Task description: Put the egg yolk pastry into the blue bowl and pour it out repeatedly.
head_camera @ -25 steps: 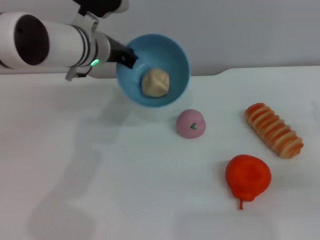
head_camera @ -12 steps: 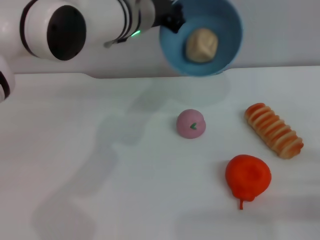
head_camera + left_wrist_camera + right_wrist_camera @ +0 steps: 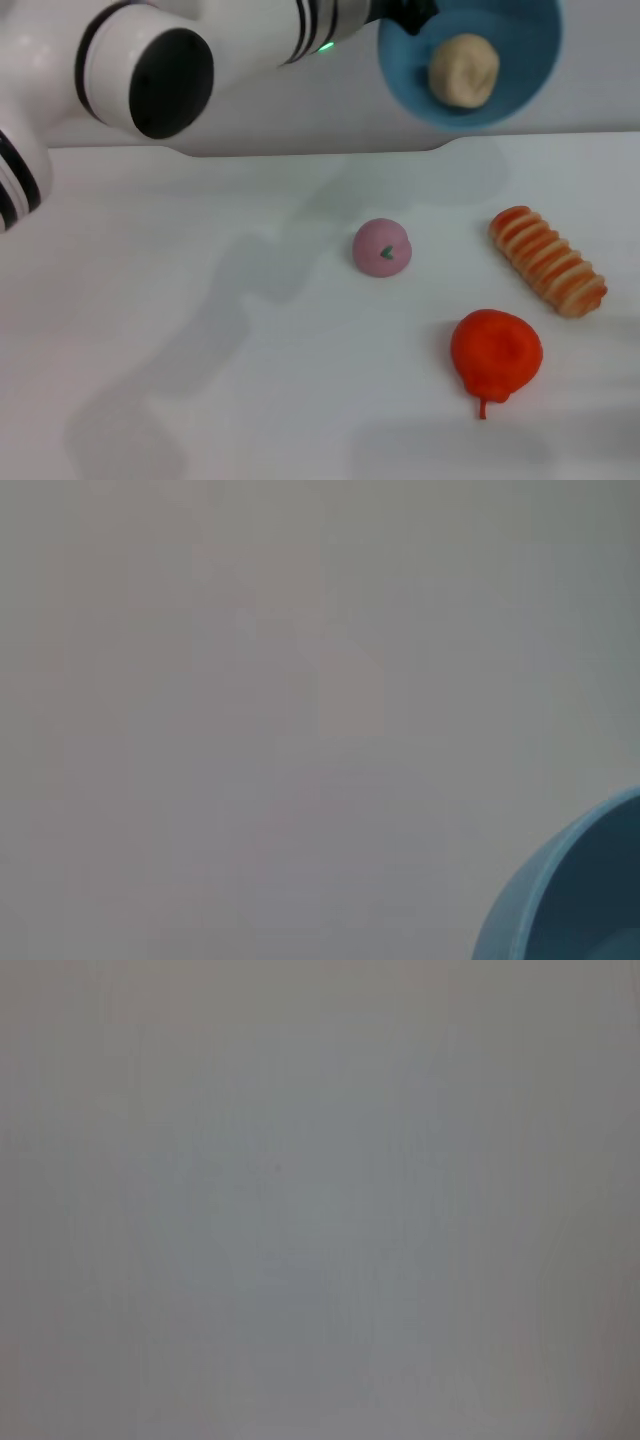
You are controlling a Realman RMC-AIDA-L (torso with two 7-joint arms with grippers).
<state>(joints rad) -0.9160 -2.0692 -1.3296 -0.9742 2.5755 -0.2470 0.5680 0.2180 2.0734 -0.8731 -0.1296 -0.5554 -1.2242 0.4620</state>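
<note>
The light-blue bowl (image 3: pixel 500 75) is held high in the air at the top right of the head view, tilted with its opening toward the camera. The pale beige egg yolk pastry (image 3: pixel 463 70) rests inside it. My left gripper (image 3: pixel 405 15) is shut on the bowl's rim at its upper left, at the end of the white left arm reaching across the top of the view. A curve of the bowl's rim also shows in the left wrist view (image 3: pixel 560 900). The right gripper is out of view; the right wrist view shows only a blank grey surface.
On the white table lie a pink dome with a green mark (image 3: pixel 381 247), a long orange-striped bread roll (image 3: pixel 547 260) at the right, and a red-orange fruit with a stem (image 3: pixel 496 352) nearer the front.
My left arm has carried the bowl with the pastry up and to the right, from over the table's back middle to high at the top right. The items on the table have not moved.
</note>
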